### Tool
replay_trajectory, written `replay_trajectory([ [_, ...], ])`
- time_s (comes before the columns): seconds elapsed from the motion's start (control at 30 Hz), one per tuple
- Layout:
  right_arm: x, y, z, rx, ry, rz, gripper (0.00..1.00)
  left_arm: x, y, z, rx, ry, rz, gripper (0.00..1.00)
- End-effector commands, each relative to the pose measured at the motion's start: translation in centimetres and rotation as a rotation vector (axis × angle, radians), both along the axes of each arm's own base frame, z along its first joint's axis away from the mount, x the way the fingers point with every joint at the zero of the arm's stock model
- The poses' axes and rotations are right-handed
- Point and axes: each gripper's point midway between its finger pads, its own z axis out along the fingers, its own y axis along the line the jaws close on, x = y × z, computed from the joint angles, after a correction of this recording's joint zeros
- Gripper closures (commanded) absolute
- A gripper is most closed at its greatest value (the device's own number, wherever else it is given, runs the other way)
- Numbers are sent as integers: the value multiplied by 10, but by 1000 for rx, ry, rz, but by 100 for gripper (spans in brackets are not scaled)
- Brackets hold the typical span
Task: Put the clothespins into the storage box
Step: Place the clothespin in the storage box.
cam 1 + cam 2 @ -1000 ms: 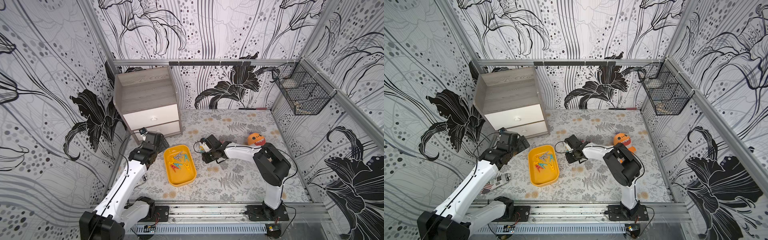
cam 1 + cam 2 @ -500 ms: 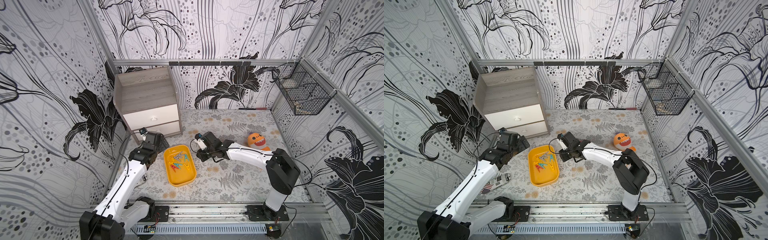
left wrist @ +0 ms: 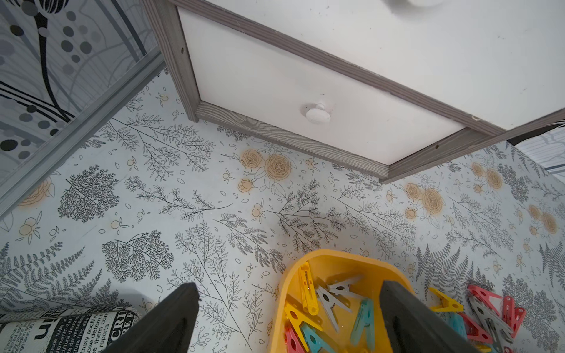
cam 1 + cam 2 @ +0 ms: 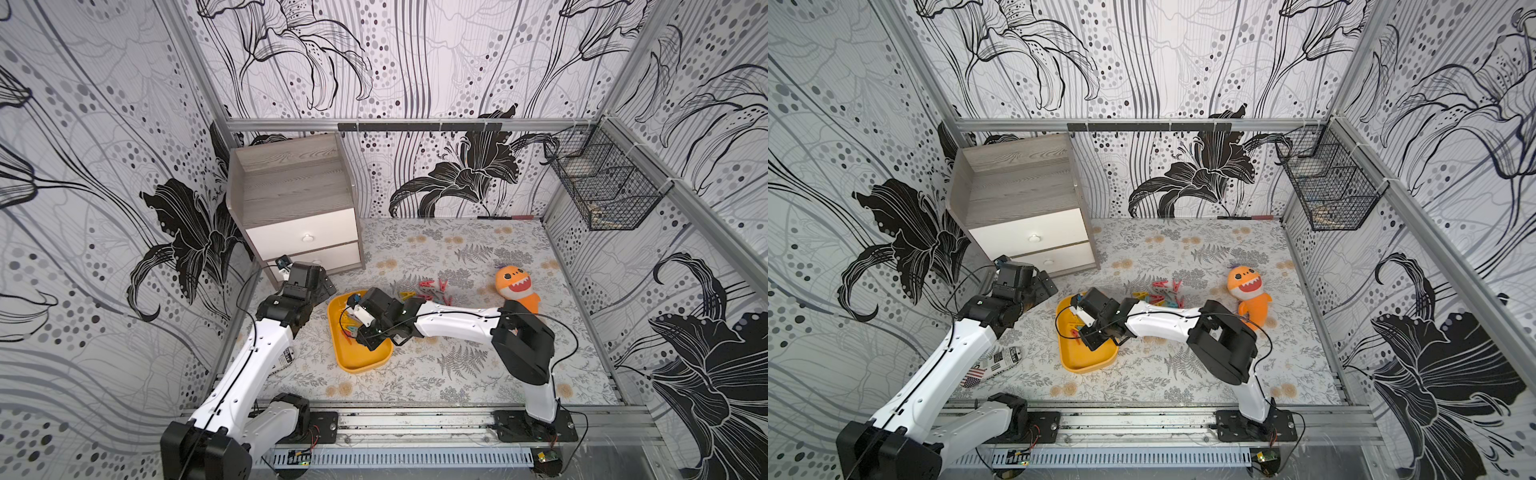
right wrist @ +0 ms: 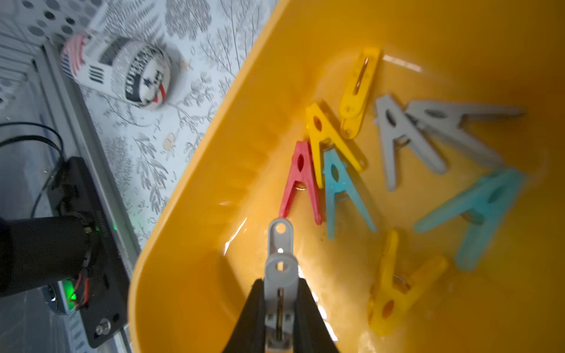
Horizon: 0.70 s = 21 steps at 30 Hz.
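One bench [image 4: 457, 374] carries the yellow storage box [image 4: 361, 368], several clothespins [image 5: 333, 183] inside it and a pile [image 4: 428, 291] just beside it. The left gripper [image 3: 289, 290] hangs wide apart near the box's end; the right gripper [image 5: 278, 284] is clamped on a grey clothespin [image 5: 275, 244] above the box floor. Light, stiff, slick plastic, I judge: pinch across the flat legs

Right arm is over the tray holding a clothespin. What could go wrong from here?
1. The right gripper pinches a grey clothespin near the yellow tray's side wall; dropped here, it might bounce over the rim.
2. Loose clothespins on the table lie beside the right forearm; pulling back could scatter them.
3. The left gripper, fingers open, hangs at the tray's far end; the arms may bump.
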Motion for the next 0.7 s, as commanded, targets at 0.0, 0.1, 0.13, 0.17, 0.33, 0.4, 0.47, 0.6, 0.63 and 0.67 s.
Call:
replay_trajectory([
  [0.0,-4,9,-2,15,36,5,84,9,0,20,-19,-62,4,3],
  [0.1,-5,9,-10,-1,48,4,84,9,0,20,-16,-61,4,3],
  [0.13,-5,8,-13,-9,50,4,83,9,1,20,-17,-62,5,3],
  [0.17,-4,7,-15,-19,50,2,82,9,1,20,-17,-59,5,3],
  [0.33,1,3,-19,-66,27,-6,74,8,1,20,-16,-60,5,3],
  [0.4,4,1,-14,-77,4,-10,71,7,2,19,-15,-58,6,3],
  [0.47,8,-1,-7,-85,-20,-15,70,7,1,20,-15,-60,3,3],
  [0.6,21,-6,19,-74,-77,-37,69,6,2,20,-13,-60,3,3],
  [0.63,24,-7,25,-69,-88,-43,69,6,2,20,-12,-60,3,3],
  [0.67,28,-10,31,-63,-99,-51,69,5,2,20,-12,-61,4,3],
])
